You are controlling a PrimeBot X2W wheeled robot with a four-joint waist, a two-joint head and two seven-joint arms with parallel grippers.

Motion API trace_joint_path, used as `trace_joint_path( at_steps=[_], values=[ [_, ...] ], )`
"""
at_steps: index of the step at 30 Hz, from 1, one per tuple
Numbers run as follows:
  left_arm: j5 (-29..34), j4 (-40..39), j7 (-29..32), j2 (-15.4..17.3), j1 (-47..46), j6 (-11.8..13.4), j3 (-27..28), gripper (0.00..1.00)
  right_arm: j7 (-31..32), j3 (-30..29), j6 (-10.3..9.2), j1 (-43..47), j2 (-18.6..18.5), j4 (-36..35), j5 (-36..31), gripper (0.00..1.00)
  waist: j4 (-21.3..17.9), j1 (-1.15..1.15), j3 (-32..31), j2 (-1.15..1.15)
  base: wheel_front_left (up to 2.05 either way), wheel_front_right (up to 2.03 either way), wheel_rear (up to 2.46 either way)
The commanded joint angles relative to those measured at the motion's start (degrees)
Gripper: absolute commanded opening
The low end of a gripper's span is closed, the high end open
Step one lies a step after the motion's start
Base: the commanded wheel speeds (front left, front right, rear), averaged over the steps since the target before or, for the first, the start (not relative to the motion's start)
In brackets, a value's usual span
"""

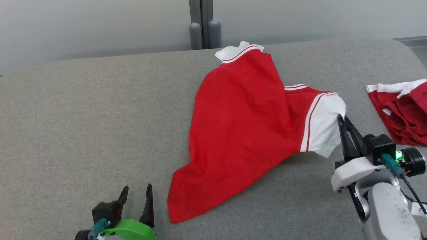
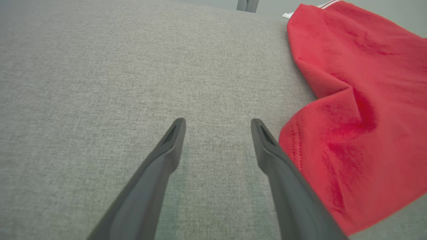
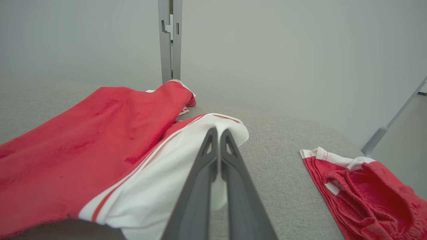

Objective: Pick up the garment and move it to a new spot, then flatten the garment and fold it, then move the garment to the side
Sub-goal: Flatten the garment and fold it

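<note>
R claw [image 1: 340, 117] tight on garment [image 1: 240, 126] sleeve

Centre of frame, garment [image 1: 240, 133]: bright red, white sleeve ends and collar, thin red and white stripes where white meets red. Right edge, second garment [image 1: 403, 113]: darker red, white trim. The surface [image 1: 83, 116]: mottled light grey weave. Top, wall [image 1: 100, 26]: pale grey; post [image 1: 201, 23]: mid grey. Lower left, left claw [image 1: 137, 187]: black fingers, green housing. Lower right, right claw [image 1: 341, 117]: black fingers, white housing, green light.
</note>
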Motion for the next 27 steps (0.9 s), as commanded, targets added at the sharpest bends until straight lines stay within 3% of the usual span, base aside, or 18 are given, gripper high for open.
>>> trace_joint_path(
  at_steps=[1,8,27],
  values=[
    [-0.2,0.0,0.0,0.2,1.0,0.2,-0.2,1.00,-0.1,-0.1,-0.09,1.5,-0.2,-1.6,-0.1,1.00,-0.8,0.00,-0.9,0.00,0.00,0.00,0.00],
    [0.1,-0.4,0.0,0.2,2.0,0.7,-0.2,1.00,-0.1,0.2,-0.09,6.1,-0.2,-5.3,2.9,1.00,-2.2,0.00,-2.7,0.00,0.00,0.00,0.00],
    [7.6,-8.9,0.0,0.2,7.4,1.6,0.4,1.00,-0.1,4.5,-0.09,11.5,-0.2,-0.8,7.9,1.00,-3.8,0.00,-6.2,0.00,0.00,0.00,0.00]
  ],
)
